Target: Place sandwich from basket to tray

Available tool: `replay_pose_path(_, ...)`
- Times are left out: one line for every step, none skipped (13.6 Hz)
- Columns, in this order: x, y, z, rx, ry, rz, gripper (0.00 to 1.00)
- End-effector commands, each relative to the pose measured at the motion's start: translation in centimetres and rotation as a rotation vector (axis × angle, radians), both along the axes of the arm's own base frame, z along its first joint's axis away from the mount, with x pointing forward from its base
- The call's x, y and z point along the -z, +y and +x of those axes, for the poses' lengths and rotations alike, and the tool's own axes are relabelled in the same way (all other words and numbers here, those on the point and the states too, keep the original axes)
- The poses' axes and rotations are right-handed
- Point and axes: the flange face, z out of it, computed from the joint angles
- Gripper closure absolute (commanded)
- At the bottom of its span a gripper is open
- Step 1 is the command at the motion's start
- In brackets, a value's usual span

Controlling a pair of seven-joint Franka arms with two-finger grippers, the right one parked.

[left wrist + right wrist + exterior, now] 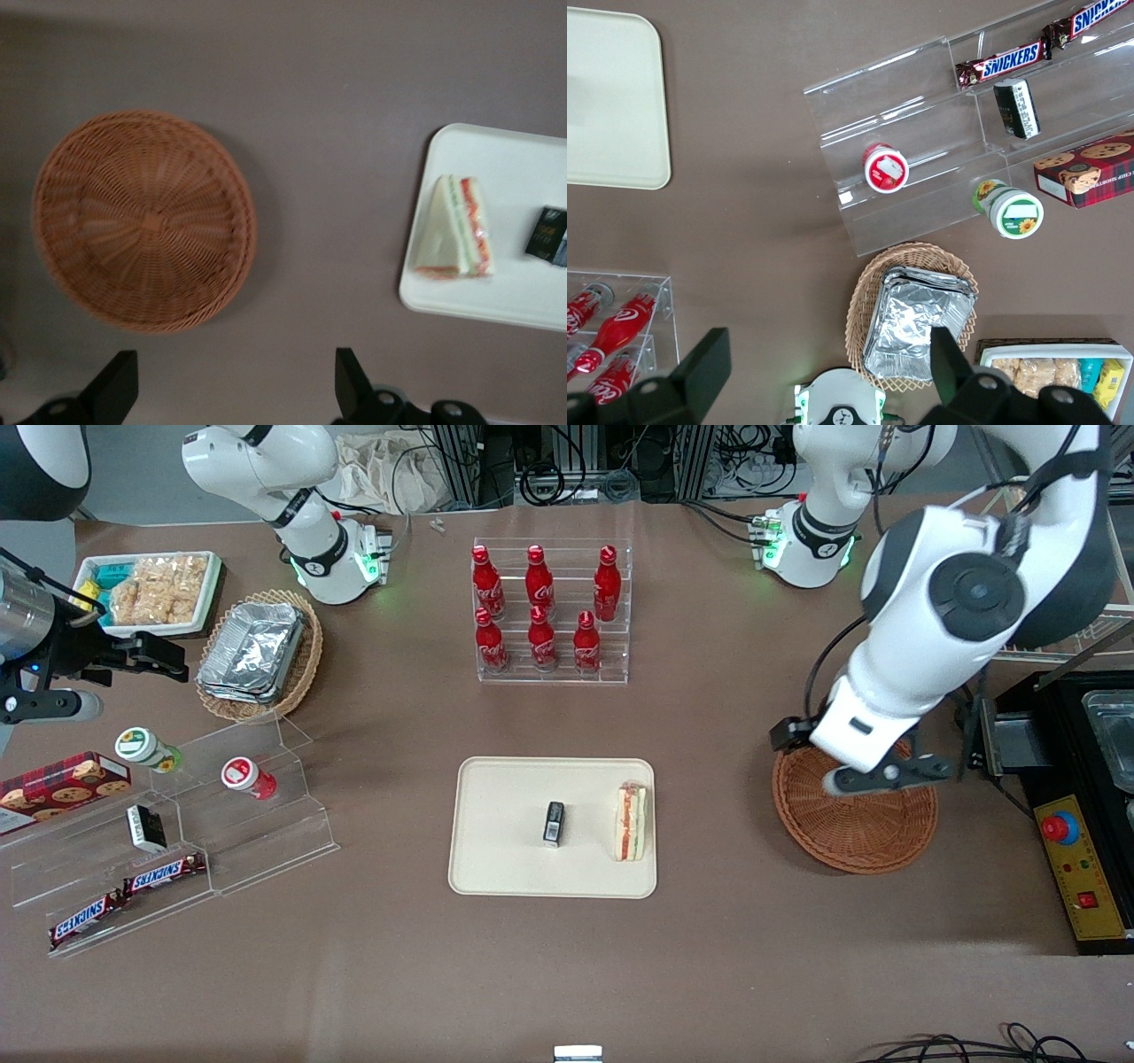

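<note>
Brown cloth covers the desk [726, 957], and the flat cream tray [505, 868] is used as the landmark. On the tray, by the rim nearest the working arm, the wrapped triangle sandwich [632, 821] is seen, beside a small black packet [554, 823]. The round reddish-brown woven basket [864, 837] is found empty, toward the working arm's end. Above the basket the claw [886, 775] is held wide apart, with nothing gripped. If the arm were swung low toward the tray, the sandwich could be bumped off it.

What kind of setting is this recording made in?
Likely a robotics lab staged as a snack shop: a Coke bottle rack, Snickers bars on acrylic steps, cables at the table's edge. The open end effector hovers above the empty basket; the sandwich lies on the tray.
</note>
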Motion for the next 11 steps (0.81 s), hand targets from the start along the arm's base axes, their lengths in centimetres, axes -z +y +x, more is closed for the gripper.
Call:
replay_pose_path(-0.6, 5.0, -2.9, 0.058, 0.007, 0.027, 0.0)
replay_pose_path(-1.0, 7.0, -3.3, 0.076, 0.011, 0.031, 0.0)
replay_pose_path(-1.1, 8.2, -3.6, 0.081, 0.017, 0.033, 0.0)
replay_pose_path(-1.4, 9.5, -3.5, 0.083, 0.024, 0.033, 0.0)
replay_pose_path(-1.5, 10.8, -3.4, 0.097, 0.045, 0.033, 0.0)
replay_pose_path(-2.0, 11.7, -3.3, 0.116, 0.064, 0.033, 0.0)
replay_pose_path(-2.4, 12.4, -2.9, 0.14, 0.086, 0.033, 0.0)
replay_pose_path(-2.8, 12.9, -1.9, 0.156, 0.095, 0.029, 0.0)
replay_pose_path(-3.3, 13.0, -1.1, 0.175, 0.101, 0.027, 0.0)
replay_pose_path(-3.7, 13.0, -0.1, 0.177, 0.099, 0.024, 0.0)
replay_pose_path(-3.9, 13.1, 0.7, 0.173, 0.103, 0.021, 0.0)
